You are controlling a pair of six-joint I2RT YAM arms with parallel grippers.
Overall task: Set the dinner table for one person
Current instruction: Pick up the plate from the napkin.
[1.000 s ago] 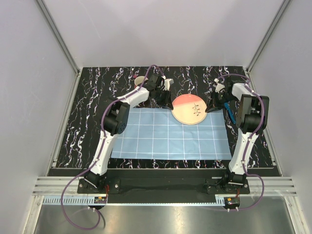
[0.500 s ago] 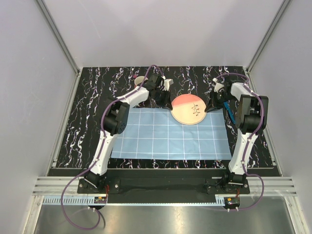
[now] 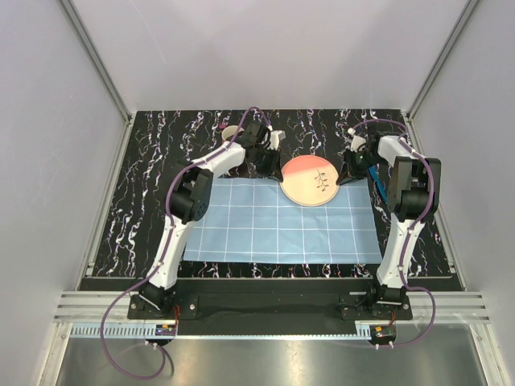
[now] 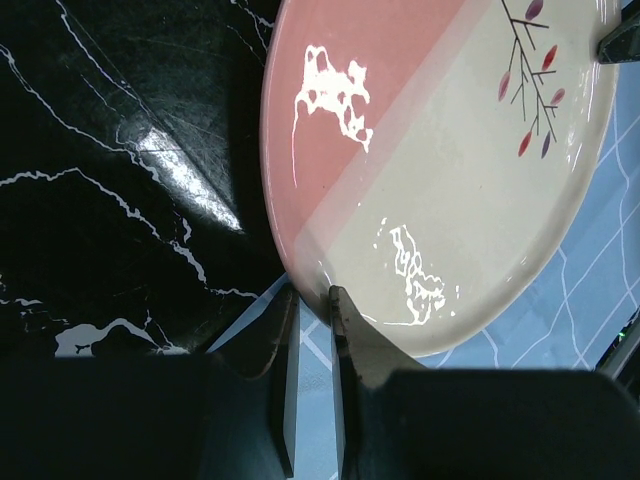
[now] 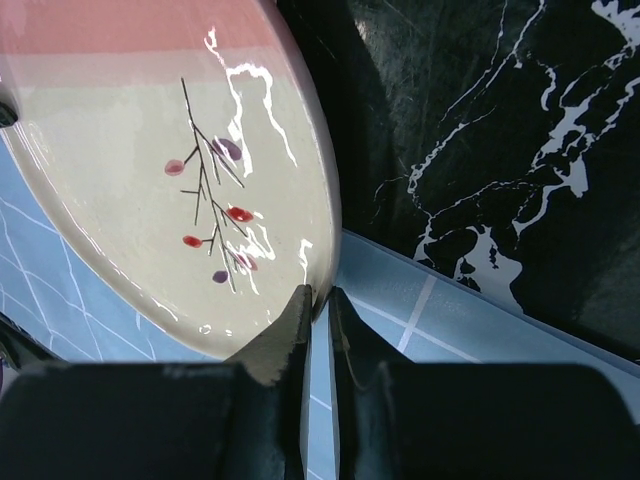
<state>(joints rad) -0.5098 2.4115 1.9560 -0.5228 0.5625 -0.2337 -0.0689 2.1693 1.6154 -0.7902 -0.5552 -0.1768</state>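
Note:
A round plate [image 3: 310, 180], salmon pink on one side and cream with a twig pattern on the other, sits over the far edge of the light-blue checked mat [image 3: 273, 225] on the black marbled dinner table [image 3: 145, 185]. My left gripper [image 3: 282, 169] is shut on the plate's left rim. In the left wrist view its fingers [image 4: 312, 295] pinch the edge of the plate [image 4: 440, 170]. My right gripper [image 3: 344, 174] is shut on the right rim. The right wrist view shows that gripper [image 5: 318, 295] clamping the plate [image 5: 170, 170] near the twig pattern.
A cream cup [image 3: 231, 133] stands at the far side of the table behind my left arm. A blue object [image 3: 376, 180] lies beside my right arm, partly hidden by it. Grey walls close in the table on three sides.
The plate and both grippers have shifted slightly to the left. Both grips are unchanged.

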